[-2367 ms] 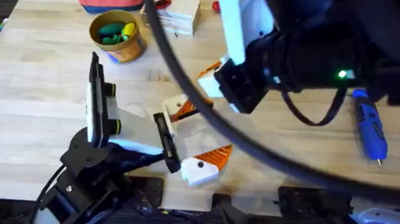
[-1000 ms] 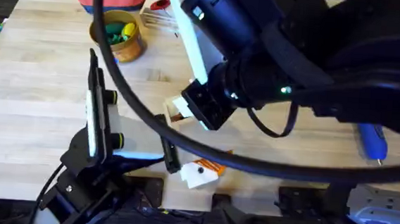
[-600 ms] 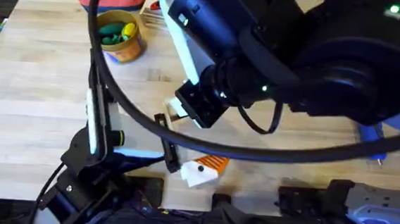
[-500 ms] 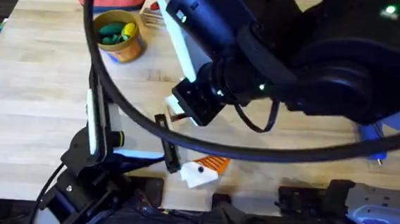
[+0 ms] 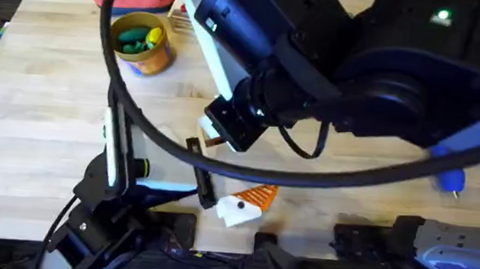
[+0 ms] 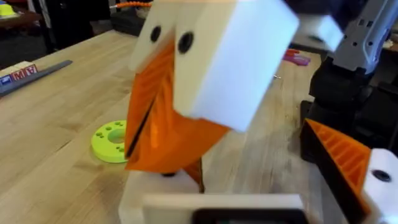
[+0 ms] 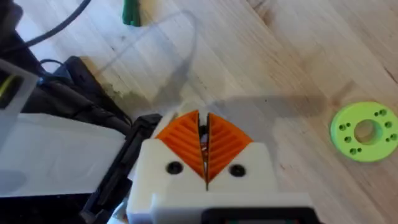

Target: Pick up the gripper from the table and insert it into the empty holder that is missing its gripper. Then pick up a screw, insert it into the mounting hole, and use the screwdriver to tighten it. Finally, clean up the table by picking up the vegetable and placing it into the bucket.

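Orange-tipped right pincer pinched shut above bare table; left pincer unclear.

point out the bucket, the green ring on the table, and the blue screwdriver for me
bucket [image 5: 157,58], overhead view, on its patterned side wall.
green ring [image 7: 364,131], right wrist view, on its flat face beside the centre hole.
blue screwdriver [image 5: 451,177], overhead view, on the blue body end near the metal bit.
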Controlling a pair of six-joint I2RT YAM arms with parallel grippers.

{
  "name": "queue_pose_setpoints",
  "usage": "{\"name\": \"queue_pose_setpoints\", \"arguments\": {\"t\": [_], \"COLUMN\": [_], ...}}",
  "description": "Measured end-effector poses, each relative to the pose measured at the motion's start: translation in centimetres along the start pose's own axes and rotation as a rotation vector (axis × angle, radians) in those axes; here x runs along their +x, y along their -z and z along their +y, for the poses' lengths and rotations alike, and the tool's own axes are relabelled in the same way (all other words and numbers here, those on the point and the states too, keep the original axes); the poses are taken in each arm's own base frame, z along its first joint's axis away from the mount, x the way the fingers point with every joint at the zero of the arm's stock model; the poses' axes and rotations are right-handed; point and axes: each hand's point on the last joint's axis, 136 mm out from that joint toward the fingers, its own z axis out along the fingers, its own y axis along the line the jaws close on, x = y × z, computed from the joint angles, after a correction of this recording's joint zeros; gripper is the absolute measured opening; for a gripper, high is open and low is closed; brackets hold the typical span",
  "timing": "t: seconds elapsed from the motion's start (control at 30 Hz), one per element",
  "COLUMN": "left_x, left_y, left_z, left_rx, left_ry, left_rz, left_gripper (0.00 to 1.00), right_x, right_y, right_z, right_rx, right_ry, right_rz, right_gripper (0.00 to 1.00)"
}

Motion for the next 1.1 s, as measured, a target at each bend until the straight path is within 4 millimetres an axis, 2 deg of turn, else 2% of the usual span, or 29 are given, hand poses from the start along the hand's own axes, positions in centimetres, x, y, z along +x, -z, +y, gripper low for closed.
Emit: {"name": "queue_pose_setpoints", "arguments": {"t": [0.27, 1.1], "left_x": [0.02, 0.02], "left_y": [0.0, 0.0], "left_z": [-0.16, -0.18], "left_rx": [0.01, 0.011], "left_ry": [0.0, 0.0], "left_rz": [0.001, 0.001], "left_gripper": [0.986, 0.987], "right_x": [0.29, 0.64], "right_y": [0.05, 0.09], "right_z": [0.6, 0.62], "right_rx": [-0.007, -0.006], "right_ry": [0.014, 0.011], "right_rz": [0.009, 0.022], "right_gripper": [0.004, 0.004]}}
